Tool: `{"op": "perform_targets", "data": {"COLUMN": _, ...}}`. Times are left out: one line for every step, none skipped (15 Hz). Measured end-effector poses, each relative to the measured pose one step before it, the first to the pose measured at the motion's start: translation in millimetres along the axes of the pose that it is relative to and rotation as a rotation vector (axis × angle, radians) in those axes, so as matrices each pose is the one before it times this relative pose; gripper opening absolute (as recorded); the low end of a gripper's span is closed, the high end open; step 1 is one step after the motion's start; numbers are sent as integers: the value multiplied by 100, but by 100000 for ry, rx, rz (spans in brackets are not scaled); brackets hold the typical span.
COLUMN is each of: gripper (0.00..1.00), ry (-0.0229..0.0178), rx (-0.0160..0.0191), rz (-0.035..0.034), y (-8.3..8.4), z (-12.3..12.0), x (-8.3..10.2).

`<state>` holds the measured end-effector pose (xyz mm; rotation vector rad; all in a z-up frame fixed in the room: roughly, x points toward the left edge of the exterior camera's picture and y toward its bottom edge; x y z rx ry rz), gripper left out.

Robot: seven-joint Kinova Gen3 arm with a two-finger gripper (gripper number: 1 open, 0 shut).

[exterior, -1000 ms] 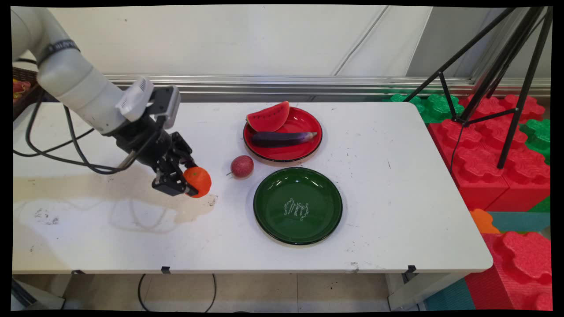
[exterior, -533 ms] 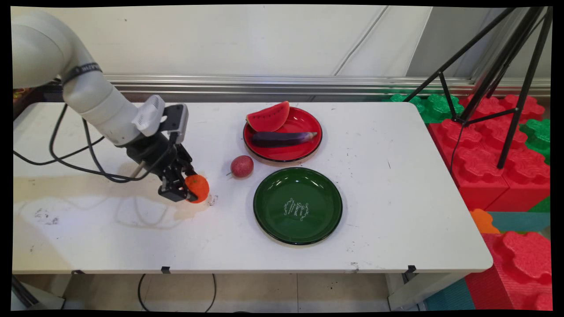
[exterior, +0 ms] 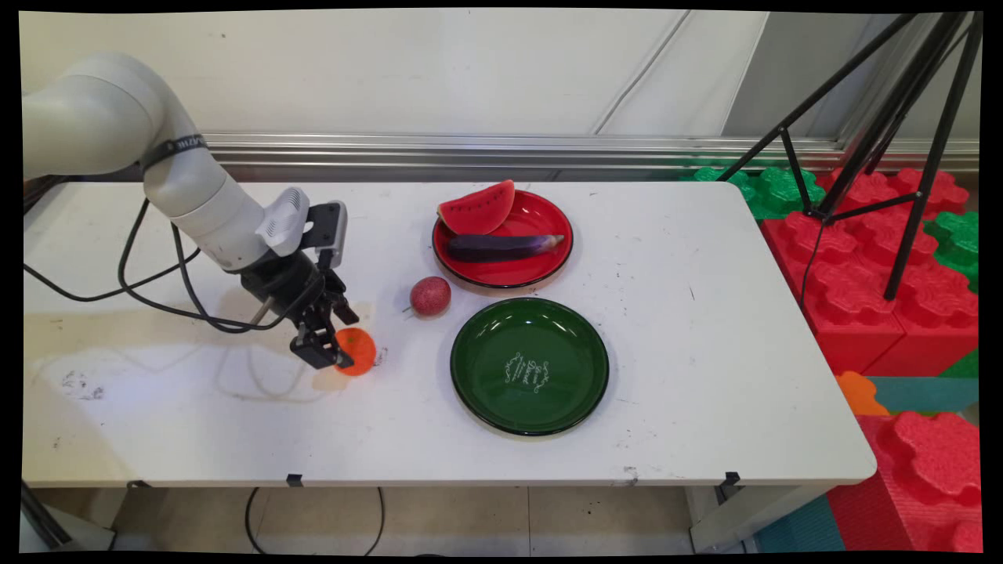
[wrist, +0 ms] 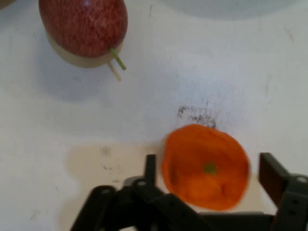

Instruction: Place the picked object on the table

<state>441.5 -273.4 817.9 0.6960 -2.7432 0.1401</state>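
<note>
An orange (exterior: pixel 356 352) (wrist: pixel 206 166) rests on the white table (exterior: pixel 689 368), left of the green plate (exterior: pixel 530 365). My gripper (exterior: pixel 338 349) (wrist: pixel 210 169) stands low over the orange, open, with a finger on each side. In the hand view a small gap shows between each finger (wrist: pixel 270 174) and the fruit. A dark red, stemmed fruit (exterior: pixel 430 295) (wrist: pixel 83 28) lies just beyond the orange.
A red plate (exterior: pixel 533 270) at the back holds a watermelon slice (exterior: pixel 478 209) and an aubergine (exterior: pixel 503 247). The green plate holds nothing. Black cables (exterior: pixel 149 290) hang from the arm at left. A tripod (exterior: pixel 885 141) and foam blocks (exterior: pixel 878 258) stand off the table's right.
The gripper has come down and slightly right with the orange, set it on the table, and its fingers have parted from it.
</note>
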Motion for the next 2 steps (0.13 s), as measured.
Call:
{"op": "perform_targets", "data": {"gripper": 100, "ry": 32, "rx": -128, "rz": -234, "y": -89, "z": 205, "x": -45}}
{"op": "perform_targets", "data": {"gripper": 100, "ry": 193, "rx": -90, "rz": -346, "y": -103, "z": 122, "x": -26}}
